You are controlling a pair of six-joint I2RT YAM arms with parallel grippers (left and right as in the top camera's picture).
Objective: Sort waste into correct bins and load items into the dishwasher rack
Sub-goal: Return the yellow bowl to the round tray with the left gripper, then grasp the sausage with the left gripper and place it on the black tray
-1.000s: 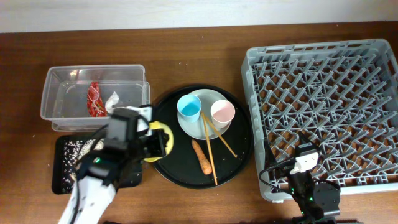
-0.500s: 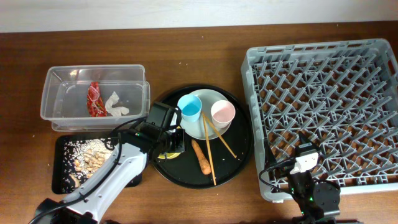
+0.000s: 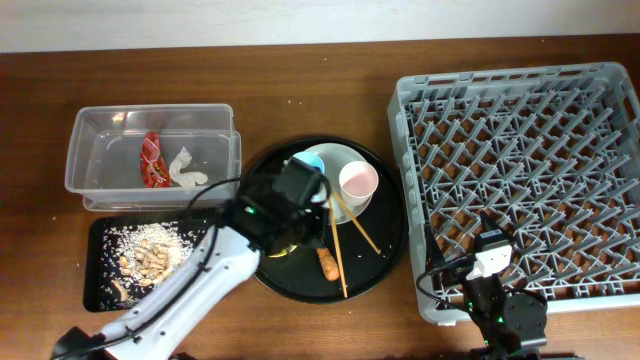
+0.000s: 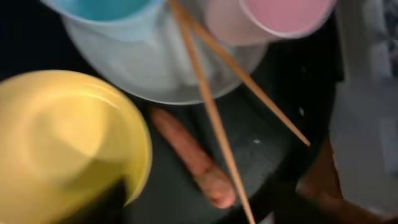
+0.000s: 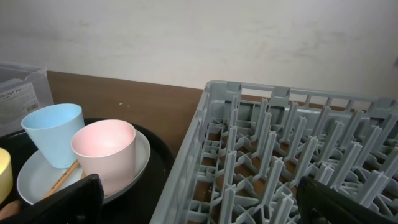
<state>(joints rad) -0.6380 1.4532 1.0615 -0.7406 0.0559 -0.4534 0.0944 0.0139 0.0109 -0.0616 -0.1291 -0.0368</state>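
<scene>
No legible text, labels or numbers; only faint, blurred print on the clear tub [image 5: 17, 87].

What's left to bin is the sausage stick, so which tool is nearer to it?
Left. The left tool, letting go of the yellow bowl, hovers over the round tray beside the sausage stick; the right tool sits at a corner of the rack, far right of the stick.
</scene>
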